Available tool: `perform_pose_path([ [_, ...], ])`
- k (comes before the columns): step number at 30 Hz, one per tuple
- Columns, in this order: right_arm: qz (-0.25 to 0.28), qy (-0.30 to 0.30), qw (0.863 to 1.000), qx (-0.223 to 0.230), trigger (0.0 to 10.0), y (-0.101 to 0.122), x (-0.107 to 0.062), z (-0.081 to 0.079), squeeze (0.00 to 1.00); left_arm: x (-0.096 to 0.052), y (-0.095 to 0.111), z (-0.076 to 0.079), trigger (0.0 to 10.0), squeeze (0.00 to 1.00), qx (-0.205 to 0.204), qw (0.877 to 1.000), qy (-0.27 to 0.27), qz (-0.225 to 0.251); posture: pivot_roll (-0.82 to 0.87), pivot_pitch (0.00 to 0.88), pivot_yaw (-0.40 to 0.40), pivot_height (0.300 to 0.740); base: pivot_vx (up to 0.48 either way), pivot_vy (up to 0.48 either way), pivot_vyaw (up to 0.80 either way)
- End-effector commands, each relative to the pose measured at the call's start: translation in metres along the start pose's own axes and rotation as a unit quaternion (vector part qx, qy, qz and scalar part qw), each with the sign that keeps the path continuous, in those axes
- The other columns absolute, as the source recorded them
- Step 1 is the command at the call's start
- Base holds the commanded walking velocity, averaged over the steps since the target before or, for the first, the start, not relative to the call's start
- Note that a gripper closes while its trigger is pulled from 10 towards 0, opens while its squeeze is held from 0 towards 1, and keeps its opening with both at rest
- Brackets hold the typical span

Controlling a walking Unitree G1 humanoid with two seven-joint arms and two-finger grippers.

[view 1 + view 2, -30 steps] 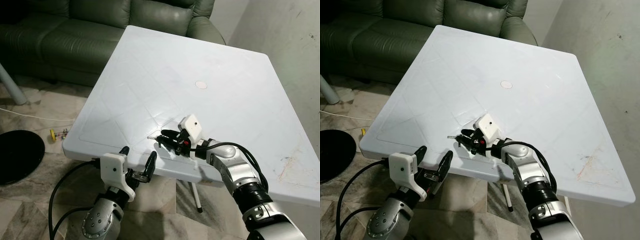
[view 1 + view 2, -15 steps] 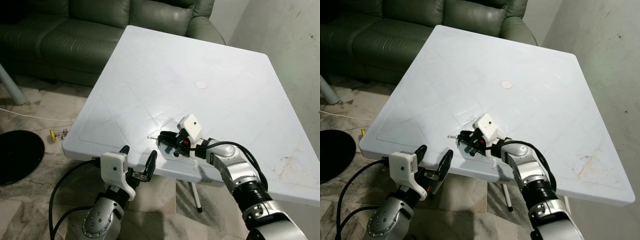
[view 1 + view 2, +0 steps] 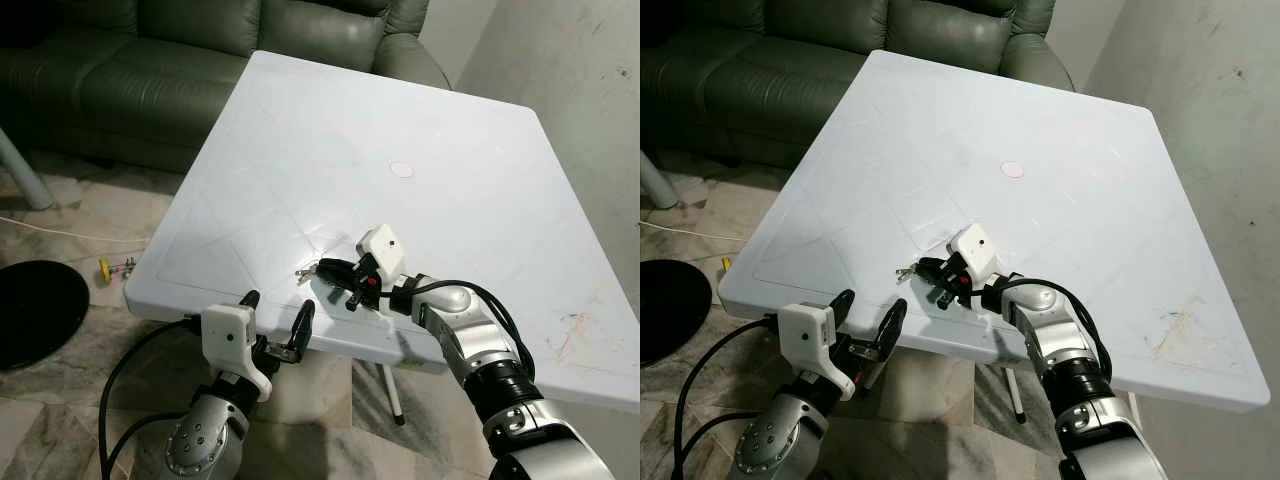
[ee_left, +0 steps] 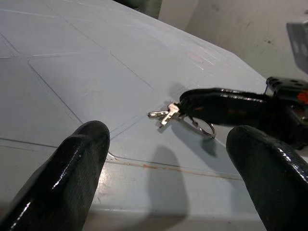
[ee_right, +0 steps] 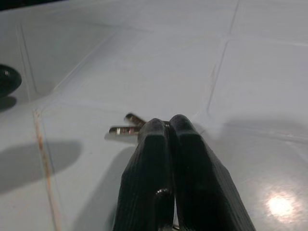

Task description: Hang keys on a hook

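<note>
Black fingers of left gripper point(image 3: 272, 322) spread wide at near table point(image 3: 470, 190) edge, holding nothing. Just beyond, right gripper point(image 3: 322, 268) pressed fully closed, pinching keys point(image 4: 169, 113) by their ring low over white plastic tabletop, blades sticking out past fingertips. Farther back, green sofa point(image 3: 150, 60) behind table.

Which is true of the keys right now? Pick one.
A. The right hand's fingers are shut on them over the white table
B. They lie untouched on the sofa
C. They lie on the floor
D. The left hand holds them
A: the right hand is pinched shut on the keys just above the white table; the left hand hangs open at the table's near edge.
</note>
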State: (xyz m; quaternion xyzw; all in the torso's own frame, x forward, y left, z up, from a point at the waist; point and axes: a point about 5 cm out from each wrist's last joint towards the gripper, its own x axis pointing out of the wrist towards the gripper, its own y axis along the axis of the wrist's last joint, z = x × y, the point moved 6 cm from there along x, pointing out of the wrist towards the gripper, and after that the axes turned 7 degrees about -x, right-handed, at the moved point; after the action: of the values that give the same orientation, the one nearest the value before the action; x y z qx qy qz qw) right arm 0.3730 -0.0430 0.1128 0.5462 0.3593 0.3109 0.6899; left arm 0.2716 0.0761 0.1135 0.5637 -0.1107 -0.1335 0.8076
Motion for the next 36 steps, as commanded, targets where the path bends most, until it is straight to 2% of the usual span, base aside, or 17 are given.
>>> perform_pose_path([
  [1,0.019,-0.010,1.000,0.015,0.0,0.006,-0.004,0.008,0.00,0.001,0.000,0.004,10.0,0.00,-0.007,1.000,-0.002,0.000,0.10,0.147,-0.173,0.740,0.000,0.000,0.00],
  [5,0.074,-0.029,0.996,0.044,0.0,0.023,-0.009,0.019,0.00,0.003,0.002,0.002,10.0,0.00,-0.007,1.000,0.001,0.005,0.10,0.146,-0.174,0.740,0.000,0.000,0.00],
  [9,0.138,-0.089,0.982,0.094,0.0,0.046,-0.016,0.041,0.00,0.012,0.012,-0.006,10.0,0.00,-0.011,1.000,0.013,0.022,0.09,0.132,-0.171,0.740,0.000,0.000,0.00],
  [10,0.138,-0.089,0.982,0.094,0.0,0.046,-0.016,0.041,0.00,0.012,0.012,-0.006,10.0,0.00,-0.011,1.000,0.013,0.022,0.09,0.132,-0.171,0.740,0.000,0.000,0.00],
  [12,0.196,-0.128,0.965,0.120,0.0,0.067,-0.027,0.055,0.00,0.022,0.023,-0.013,10.0,0.00,-0.008,0.999,0.022,0.041,0.09,0.123,-0.168,0.740,0.000,0.000,0.00],
  [17,0.222,-0.175,0.950,0.135,0.0,0.076,-0.038,0.068,0.00,0.034,0.037,-0.020,10.0,0.00,-0.008,0.997,0.033,0.064,0.08,0.097,-0.159,0.740,0.000,0.000,0.00],
  [18,0.221,-0.198,0.945,0.137,2.4,0.076,-0.043,0.073,0.00,0.038,0.042,-0.023,10.0,0.00,-0.006,0.997,0.035,0.070,0.08,0.093,-0.158,0.740,0.000,0.000,0.00],
  [19,0.220,-0.212,0.942,0.139,2.4,0.075,-0.046,0.077,0.00,0.040,0.045,-0.024,10.0,0.00,-0.005,0.997,0.036,0.074,0.08,0.093,-0.158,0.740,0.000,0.000,0.00],
  [20,0.219,-0.221,0.940,0.139,3.9,0.075,-0.048,0.079,0.00,0.042,0.047,-0.025,10.0,0.00,-0.004,0.996,0.037,0.076,0.08,0.093,-0.158,0.740,0.000,0.000,0.00],
  [21,0.219,-0.221,0.940,0.139,3.9,0.075,-0.048,0.079,0.00,0.042,0.047,-0.025,10.0,0.00,-0.004,0.996,0.037,0.076,0.08,0.093,-0.158,0.740,0.000,0.000,0.00],
  [22,0.208,-0.236,0.940,0.135,10.0,0.072,-0.050,0.082,0.00,0.044,0.049,-0.028,10.0,0.00,-0.003,0.996,0.041,0.080,0.07,0.081,-0.156,0.740,0.000,0.000,0.00],
  [23,0.182,-0.267,0.937,0.134,10.0,0.064,-0.053,0.088,0.00,0.046,0.053,-0.035,10.0,0.00,-0.005,0.995,0.050,0.084,0.06,0.063,-0.148,0.740,0.000,0.000,0.00],
  [25,0.106,-0.361,0.921,0.102,10.0,0.039,-0.070,0.102,0.00,0.051,0.059,-0.058,10.0,0.00,0.006,0.993,0.082,0.085,0.05,0.040,-0.136,0.740,0.000,0.000,0.00],
  [29,0.085,-0.373,0.920,0.089,10.0,0.032,-0.074,0.101,0.00,0.052,0.059,-0.065,10.0,0.00,0.018,0.993,0.087,0.082,0.05,0.031,-0.129,0.740,0.000,0.000,0.00],
  [32,0.068,-0.394,0.914,0.067,10.0,0.025,-0.083,0.099,0.00,0.056,0.064,-0.078,10.0,0.00,0.023,0.991,0.103,0.082,0.04,0.020,-0.116,0.740,0.000,0.000,0.00],
  [33,0.072,-0.389,0.914,0.089,10.0,0.021,-0.084,0.094,0.00,0.059,0.067,-0.083,10.0,0.00,0.030,0.991,0.106,0.082,0.03,0.011,-0.108,0.740,0.000,0.000,0.00],
  [36,0.064,-0.402,0.907,0.104,10.0,0.016,-0.087,0.091,0.00,0.064,0.070,-0.088,10.0,0.00,0.038,0.990,0.106,0.081,0.03,0.001,-0.103,0.740,0.000,0.000,0.00],
])
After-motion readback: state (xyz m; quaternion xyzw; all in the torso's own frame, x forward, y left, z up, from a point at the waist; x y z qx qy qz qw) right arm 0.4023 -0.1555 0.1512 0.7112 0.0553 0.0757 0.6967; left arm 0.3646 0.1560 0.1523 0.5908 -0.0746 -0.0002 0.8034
